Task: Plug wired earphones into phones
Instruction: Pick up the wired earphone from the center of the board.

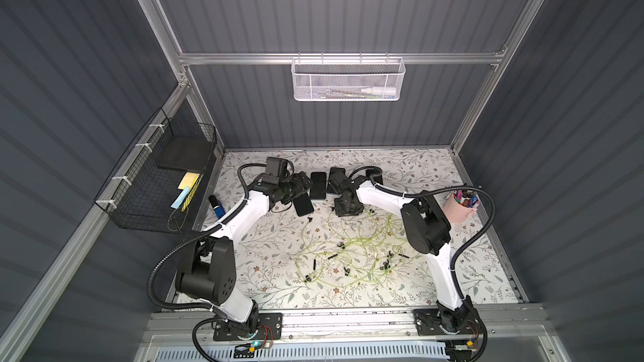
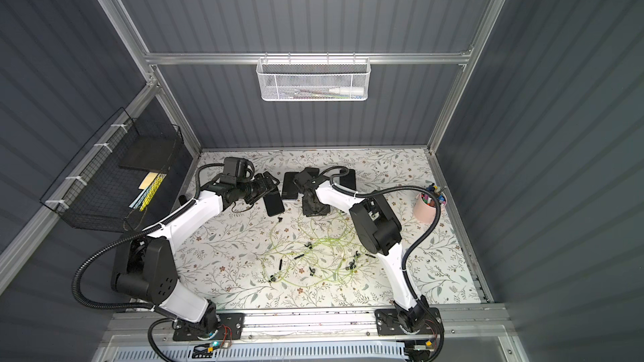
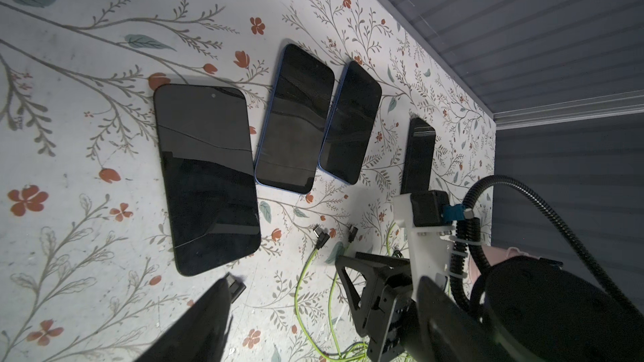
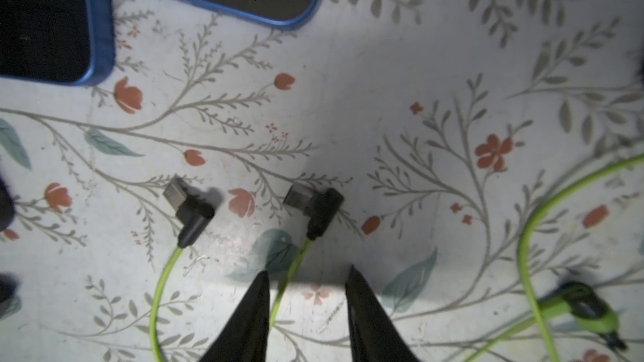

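Note:
Four black phones lie in a row near the back of the floral table: a large one, two blue-edged ones and a far one. In both top views the arms partly cover them. The wired earphones are a yellow-green tangle mid-table. Two black plugs lie just short of the blue-edged phones. My right gripper is open just behind one plug, whose cable runs between its fingers. My left gripper is wide open and holds nothing, beside the large phone.
A pink cup of pens stands at the right edge. A blue-and-black stick lies at the left edge below a black wire basket. A white mesh basket hangs on the back wall. The two grippers are close together.

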